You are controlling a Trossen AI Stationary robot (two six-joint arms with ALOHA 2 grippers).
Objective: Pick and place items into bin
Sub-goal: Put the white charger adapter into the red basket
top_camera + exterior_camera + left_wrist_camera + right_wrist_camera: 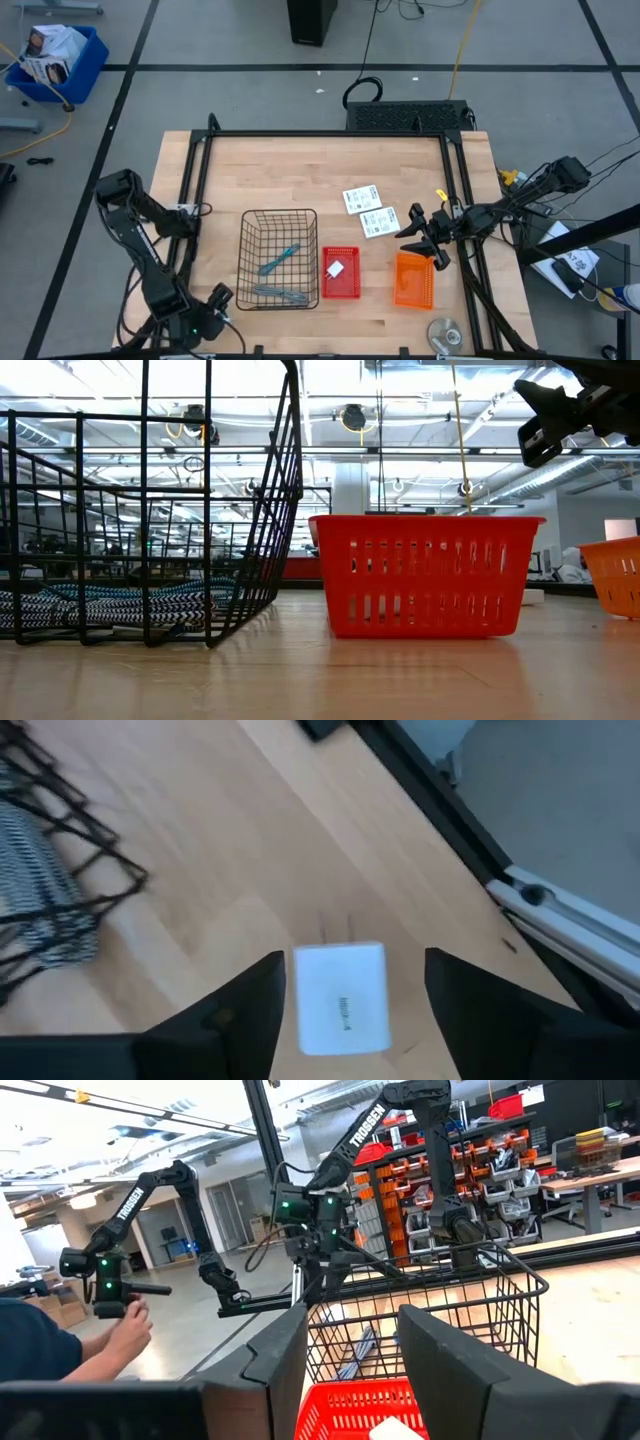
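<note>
Wire basket [279, 258]: just beside my left pincer [222, 298], toward table centre, already holding two bundled cords, one teal, one grey. Red bin [341, 273] past it, one white block [335, 268] inside. Orange bin [414, 279] under my right pincer [437, 243], which hovers high, fingers parted with nothing between them. Cards [361, 198] lie beyond, well apart from the left pincer but near the right one.

Left pincer spread, straddling the second white block [340, 997], a plug-in charger lying flat with prongs pointing away from me. Fingers [250, 1010] not touching it.

Risk: block sits nearer one finger. I judge that finger would strike first on closing and could skew or shove the smooth casing, giving a corner pinch that slips in the lift.

Views: only the left wrist shows this block; overhead, my arm hides it. Low view shows red bin [427, 574] standing apart from basket [150, 520]. Right wrist shows a person's hand [130, 1332] on a controller.
</note>
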